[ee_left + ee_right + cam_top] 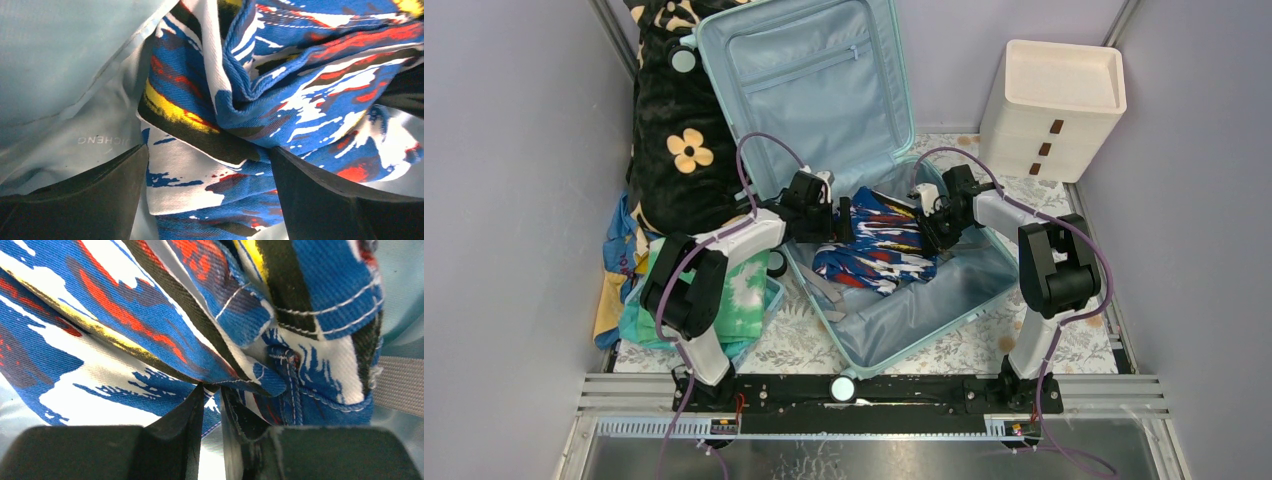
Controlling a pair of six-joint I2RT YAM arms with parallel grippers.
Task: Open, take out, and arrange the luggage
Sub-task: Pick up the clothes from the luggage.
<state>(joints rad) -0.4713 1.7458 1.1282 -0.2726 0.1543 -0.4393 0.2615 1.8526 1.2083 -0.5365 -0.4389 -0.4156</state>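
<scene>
Your pale aqua-blue hard-shell suitcase (944, 300) lies open on the flower-patterned bench (804, 335), with its lid propped against the back wall. The crumpled blue, white, red and black printed garment (879, 245) sits in the lower half on the grey-blue lining.

Your right pincer (212, 390) is clenched on a thin fold of that garment, close to a stitched seam. Your left pincer (207, 165) is spread wide at the garment's other side and holds nothing, with its fingers either side of a bunched ridge of cloth.

The step in hand looks like getting a second hold so the garment can come out.

- **Where to grip:** Sink the left pincer onto the thick ridge in front of it rather than the flat white panel below. A bunched fold should give a firmer bite.
- **What to avoid:** The lining lies directly behind the cloth on the left, so keep the fingers shallow enough not to pinch it too.
- **How to lift:** Once both sides hold, raise the arms together and level, since the right side's grip looks slight and could slip under an uneven pull.
- **On the way out:** Clear the suitcase rim before moving sideways, and watch the grey strap (400, 385) beside the right pincer for snagging.
</scene>
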